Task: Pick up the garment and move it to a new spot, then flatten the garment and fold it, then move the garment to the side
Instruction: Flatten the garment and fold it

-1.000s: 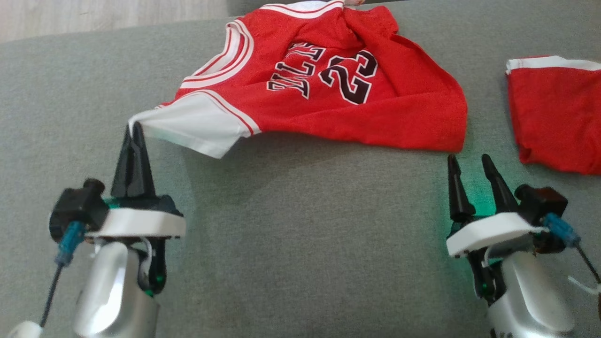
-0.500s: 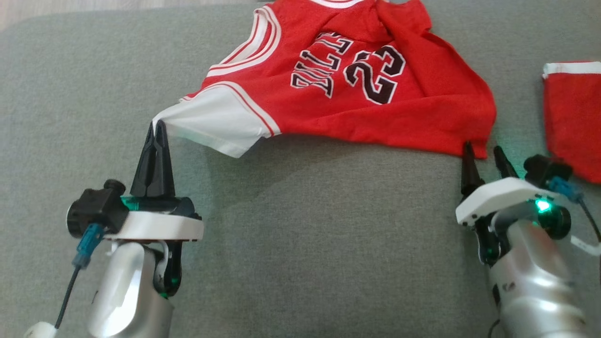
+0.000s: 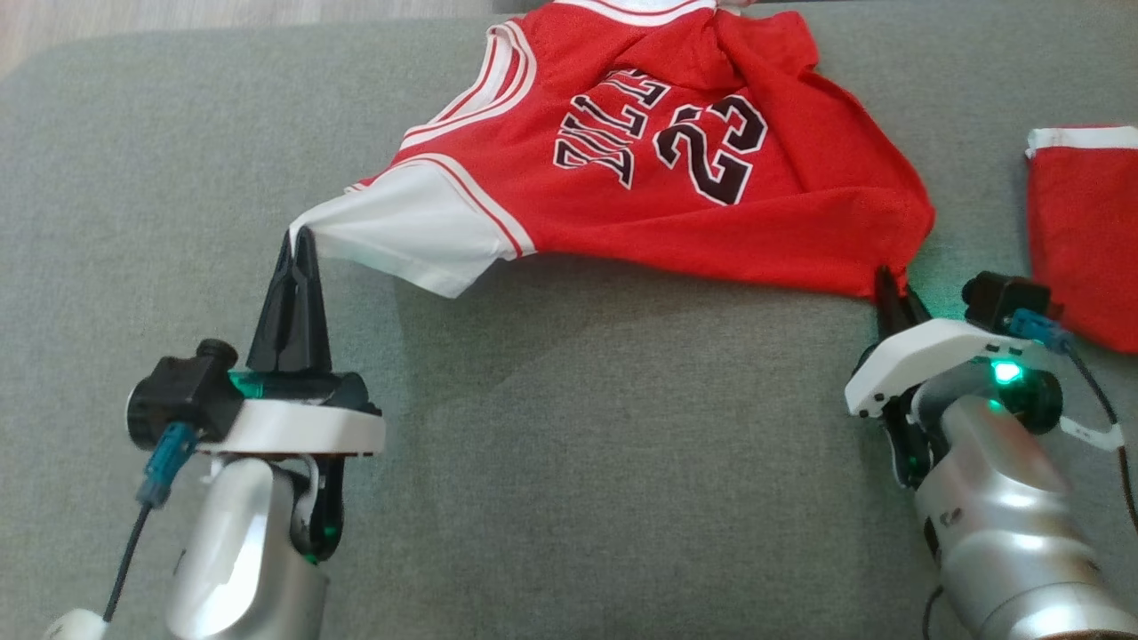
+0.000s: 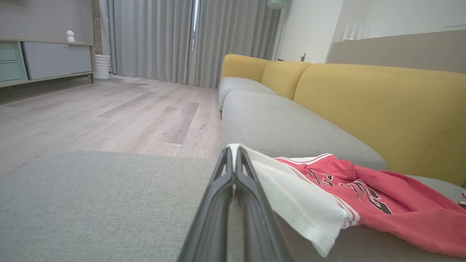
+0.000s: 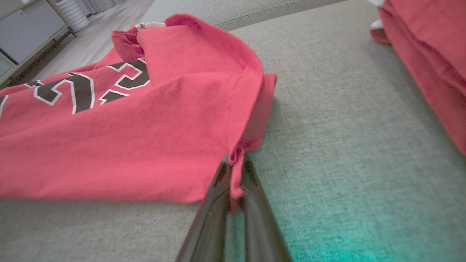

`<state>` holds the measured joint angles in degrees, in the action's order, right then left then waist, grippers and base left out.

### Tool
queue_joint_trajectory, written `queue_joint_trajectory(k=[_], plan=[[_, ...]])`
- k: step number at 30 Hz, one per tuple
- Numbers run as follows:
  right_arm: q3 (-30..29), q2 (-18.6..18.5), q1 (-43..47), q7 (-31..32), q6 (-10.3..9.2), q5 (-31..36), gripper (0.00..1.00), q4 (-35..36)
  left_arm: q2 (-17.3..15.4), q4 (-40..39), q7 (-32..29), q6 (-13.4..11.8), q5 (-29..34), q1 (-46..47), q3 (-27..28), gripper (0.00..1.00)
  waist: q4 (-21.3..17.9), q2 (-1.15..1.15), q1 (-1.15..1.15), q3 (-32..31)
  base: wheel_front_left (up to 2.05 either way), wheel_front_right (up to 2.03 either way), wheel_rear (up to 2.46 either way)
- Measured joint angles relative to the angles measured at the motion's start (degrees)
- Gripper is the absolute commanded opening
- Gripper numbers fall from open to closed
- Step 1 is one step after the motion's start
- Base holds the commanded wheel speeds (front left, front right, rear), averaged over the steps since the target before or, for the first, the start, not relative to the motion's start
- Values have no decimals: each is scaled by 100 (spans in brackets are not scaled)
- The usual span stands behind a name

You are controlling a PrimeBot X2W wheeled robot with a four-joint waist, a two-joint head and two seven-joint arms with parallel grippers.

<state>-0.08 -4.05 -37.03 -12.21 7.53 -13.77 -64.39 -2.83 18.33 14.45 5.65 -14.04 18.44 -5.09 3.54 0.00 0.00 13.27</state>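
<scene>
**HEAD VIEW.** Item: red jersey, no. 23, creased, lying on grey cushion ahead of both claws.
- L claw: clenched on the white side-panel corner at its tips. Cloth there is raised slightly off the cushion.
- R claw: clenched on the red hem corner at its tips.
- Change: a sec ago the R claw stood spread, short of the hem. Half a sec ago its tips were at the corner, and now they are closed on it. L grip same throughout. Camera shifted too, so the jersey's drift in frame is not cloth moving.
- Second red cloth: just right of R claw, apart from jersey.

**L WRIST VIEW.** Fingers pressed together, white corner pinched at the tips. Jersey trails off to the claw's right. Yellow sofa back beyond.

**R WRIST VIEW.** Fingers closed, red corner bunched between the tips. Jersey body lies left of and beyond the claw, other red cloth at far right.

**MEANING (est.).** Both near corners held, so prob. ready to lift and carry to the new spot. Flatten, fold and set-aside not yet done. R bite looks small and may slip.
</scene>
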Motion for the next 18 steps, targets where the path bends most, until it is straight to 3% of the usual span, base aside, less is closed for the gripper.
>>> queue_joint_trajectory(k=[5,9,14,18], plan=[[377,10,38,-48,0,-327,0,35,13,-30,0,24,-3,-6,179,0,-85,0,0,-143,0,0,0],[753,18,186,-99,0,-649,0,555,26,-222,0,42,-78,-26,350,0,-177,0,0,-303,0,0,0],[961,31,276,-87,0,-714,0,1613,37,-636,1,54,-355,-25,576,0,-332,0,0,-523,0,0,0],[1040,-77,275,247,0,-806,0,2934,44,-1156,2,99,-593,69,676,0,-431,0,0,-711,0,0,0]])
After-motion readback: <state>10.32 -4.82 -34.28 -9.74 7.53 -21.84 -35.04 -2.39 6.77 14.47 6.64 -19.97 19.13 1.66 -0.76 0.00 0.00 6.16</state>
